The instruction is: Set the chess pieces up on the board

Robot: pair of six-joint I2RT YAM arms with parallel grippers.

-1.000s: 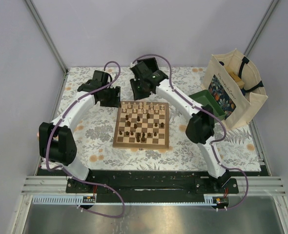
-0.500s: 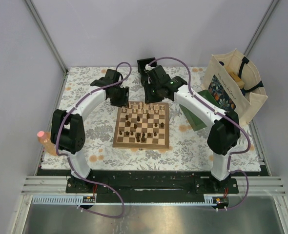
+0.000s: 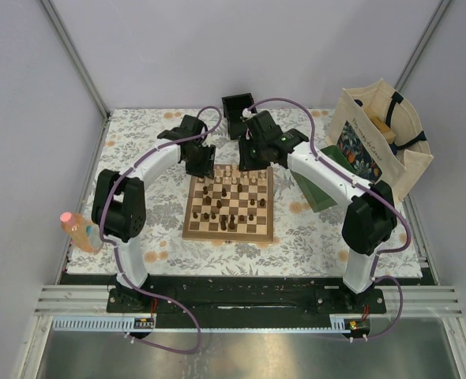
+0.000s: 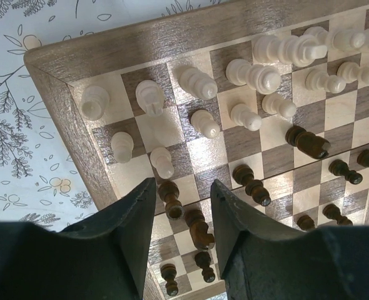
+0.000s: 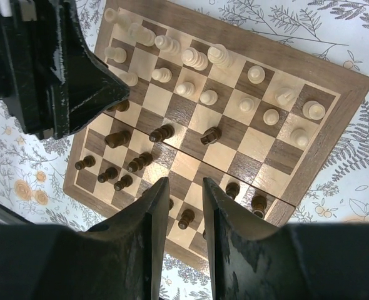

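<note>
The board (image 3: 189, 230) lies mid-table, also seen in the left wrist view (image 4: 141, 40) and the right wrist view (image 5: 319, 150). Cream chess pieces (image 3: 231, 170) (image 4: 197, 81) (image 5: 197, 59) stand in its two far rows. Dark chess pieces (image 3: 227, 219) (image 4: 306, 142) (image 5: 159, 132) are scattered over the middle and near rows. My left gripper (image 3: 201, 163) (image 4: 181, 194) hovers over the far left corner, open, with nothing between its fingers (image 4: 137, 215). Above the far edge, my right gripper (image 3: 253, 158) (image 5: 184, 187) is open by a narrow gap and holds nothing.
A small black box (image 3: 237, 106) sits behind the board. A green tray (image 3: 313, 192) lies right of it, partly under the right arm. A cream tote bag (image 3: 379, 142) stands at the far right. A pink-capped bottle (image 3: 78, 229) stands at the left edge.
Both arms have shifted right along the board's far edge. The left jaws have narrowed. The bottle at the left has come into sight.
</note>
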